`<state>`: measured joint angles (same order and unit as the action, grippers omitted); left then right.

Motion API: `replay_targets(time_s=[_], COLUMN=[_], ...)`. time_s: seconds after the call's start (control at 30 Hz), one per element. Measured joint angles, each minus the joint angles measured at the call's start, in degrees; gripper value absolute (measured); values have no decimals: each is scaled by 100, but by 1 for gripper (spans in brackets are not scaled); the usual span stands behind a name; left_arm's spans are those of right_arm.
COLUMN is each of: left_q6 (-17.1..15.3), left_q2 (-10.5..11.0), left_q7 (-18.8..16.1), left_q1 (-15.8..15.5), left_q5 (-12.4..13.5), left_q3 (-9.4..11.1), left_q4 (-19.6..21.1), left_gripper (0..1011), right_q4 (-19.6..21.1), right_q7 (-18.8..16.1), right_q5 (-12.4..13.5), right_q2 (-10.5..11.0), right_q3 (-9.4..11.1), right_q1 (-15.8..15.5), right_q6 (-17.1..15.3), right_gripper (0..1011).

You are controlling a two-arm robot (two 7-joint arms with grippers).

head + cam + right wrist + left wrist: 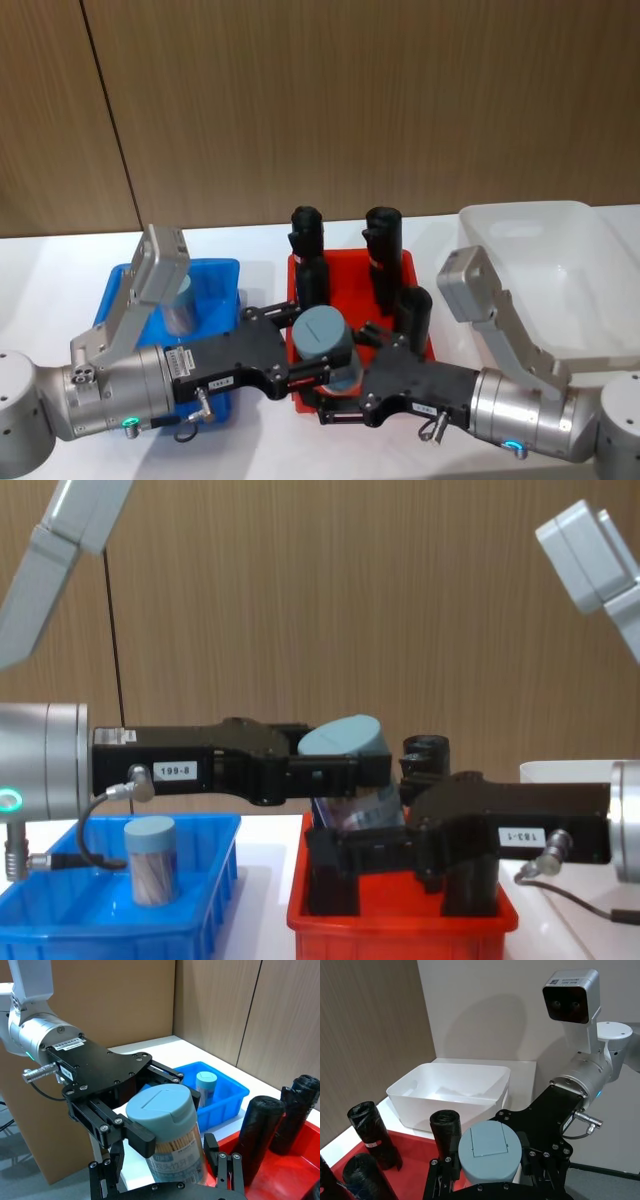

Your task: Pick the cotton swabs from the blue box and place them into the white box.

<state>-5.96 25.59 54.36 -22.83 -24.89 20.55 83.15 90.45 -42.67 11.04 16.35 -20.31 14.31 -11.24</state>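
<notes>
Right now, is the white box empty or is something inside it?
Empty, as far as shows: the white box has a bare white floor with nothing on it. Its nearest part is hidden.

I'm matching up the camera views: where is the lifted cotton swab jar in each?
Head view: held jar lower centre, between left gripper and right gripper.
Left wrist view: bottom centre.
Right wrist view: lower centre.
Chest view: centre.
Shared landmark: the red bin below it.
</notes>
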Motion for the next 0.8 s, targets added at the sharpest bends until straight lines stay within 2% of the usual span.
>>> replay_targets(time_s=[0.13, 0.3, 0.47, 0.8], left_q6=[0, 0, 0, 1], left_q2=[0, 0, 0, 0], left_q7=[0, 1, 4, 8], left_q1=[0, 0, 0, 0], left_q5=[0, 0, -1, -3], left_q3=[0, 0, 0, 0], left_q4=[0, 0, 0, 0], left_gripper=[668, 668, 668, 668], right_q4=[-23, -56, -83, -132], right_q7=[-14, -17, -24, -42], right_q5=[34, 65, 90, 172], right_q2=[-16, -33, -46, -66], right_q3=[-21, -46, -69, -118], right_q1=[23, 49, 68, 107], right_q6=[3, 10, 18, 43], right_gripper=[1002, 907, 764, 682])
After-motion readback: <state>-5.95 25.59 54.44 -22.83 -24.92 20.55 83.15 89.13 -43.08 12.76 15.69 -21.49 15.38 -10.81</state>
